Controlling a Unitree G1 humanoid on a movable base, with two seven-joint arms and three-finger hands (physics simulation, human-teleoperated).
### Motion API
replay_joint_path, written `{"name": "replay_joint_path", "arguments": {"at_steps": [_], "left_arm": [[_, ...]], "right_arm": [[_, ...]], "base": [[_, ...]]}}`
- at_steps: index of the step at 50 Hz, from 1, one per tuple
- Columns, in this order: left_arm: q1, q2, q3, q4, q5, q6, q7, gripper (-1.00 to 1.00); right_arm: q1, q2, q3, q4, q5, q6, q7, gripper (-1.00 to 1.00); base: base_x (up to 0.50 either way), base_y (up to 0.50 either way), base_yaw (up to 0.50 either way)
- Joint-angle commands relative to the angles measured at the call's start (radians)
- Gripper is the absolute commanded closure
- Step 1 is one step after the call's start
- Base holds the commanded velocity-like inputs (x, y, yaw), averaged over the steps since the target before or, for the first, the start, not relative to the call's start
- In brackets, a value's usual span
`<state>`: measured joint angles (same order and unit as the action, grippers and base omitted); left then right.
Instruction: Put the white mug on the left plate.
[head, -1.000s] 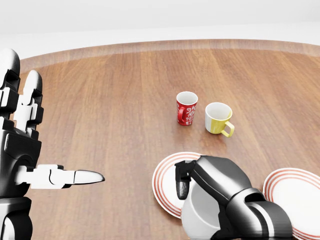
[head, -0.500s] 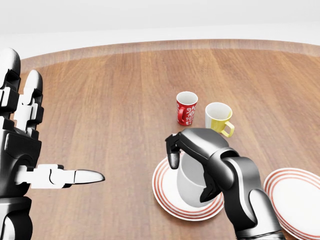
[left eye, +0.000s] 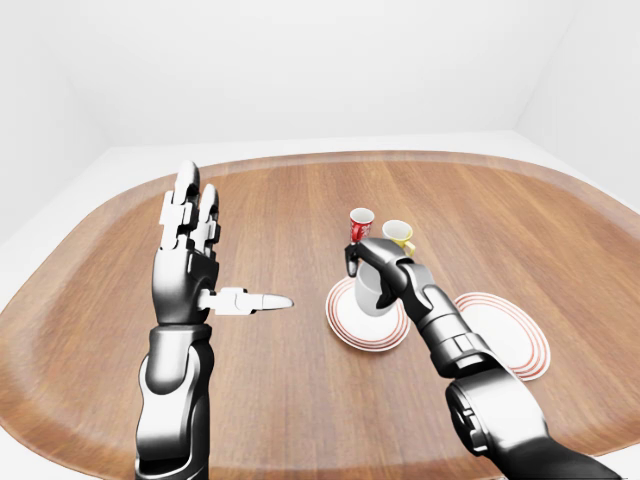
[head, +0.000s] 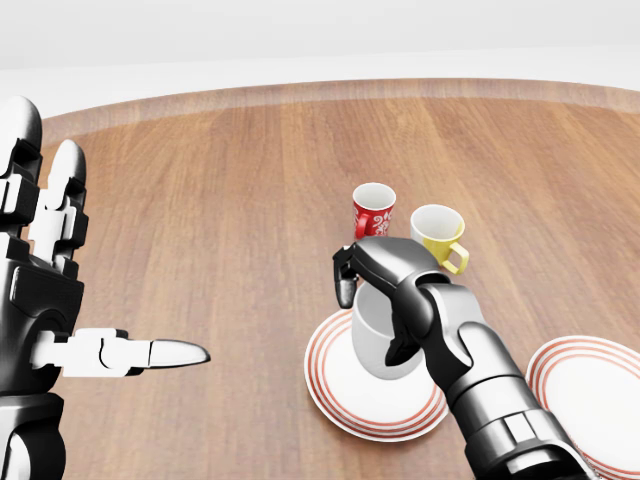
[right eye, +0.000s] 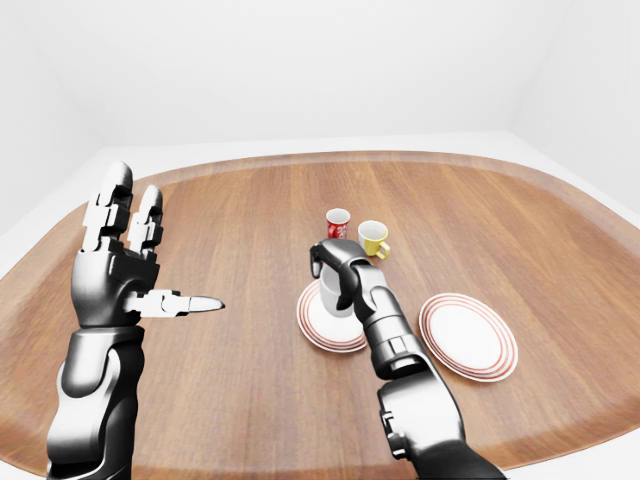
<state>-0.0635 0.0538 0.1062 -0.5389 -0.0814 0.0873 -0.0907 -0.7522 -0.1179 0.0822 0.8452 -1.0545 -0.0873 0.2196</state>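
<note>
- The plain white ceramic mug (head: 378, 340) sits in the grasp of the robot's dark metal right hand (head: 385, 285), whose fingers are clamped over its rim and side; in the head view the mug is over the upper half of the left plate, and whether its base touches the plate cannot be told.
- The left plate (head: 340, 395), a round white dish ringed with thin red bands, lies on the broad oval wooden table (head: 230, 200) at about 6 o'clock from the mug in the head view.
- A second white plate with red rings (right eye: 468, 336) lies at 3 o'clock from the left plate, near it but apart.
- A small red mug with a white pattern (head: 372, 216) stands upright at 12 o'clock from the held mug, well clear of the plate's rim.
- A pale yellow mug with a side handle (head: 438, 236) stands just beside the red mug, at its 3 o'clock; in the head view the right hand's knuckles reach up close to both mugs, overlapping the lower edge of the yellow one.
- The robot's left hand (head: 45, 290) is raised at 9 o'clock from the plates, well apart from everything, its fingers spread and upright, the thumb pointing sideways towards the plates, gripping nothing.
- The right forearm (head: 490, 400) crosses the right part of the left plate, hiding part of its rim.
</note>
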Motion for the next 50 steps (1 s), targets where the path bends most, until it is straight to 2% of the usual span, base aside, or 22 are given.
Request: {"name": "replay_joint_path", "arguments": {"at_steps": [1,21,50], "left_arm": [[-0.001,0.000,0.000,0.003,0.000,0.000,0.000,-0.98],[0.003,-0.001,-0.003,-0.007,-0.001,0.000,-0.001,-0.98],[0.004,-0.002,-0.002,-0.005,-0.001,0.000,-0.002,-0.98]], "right_arm": [[-0.118,-0.013,0.003,0.248,0.020,0.000,-0.123,1.00],[-0.194,0.005,0.007,0.416,0.049,0.000,-0.211,1.00],[-0.206,0.047,0.011,0.459,0.039,0.000,-0.268,1.00]], "base": [[0.00,0.00,0.00],[0.00,0.00,0.00],[0.00,0.00,0.00]]}}
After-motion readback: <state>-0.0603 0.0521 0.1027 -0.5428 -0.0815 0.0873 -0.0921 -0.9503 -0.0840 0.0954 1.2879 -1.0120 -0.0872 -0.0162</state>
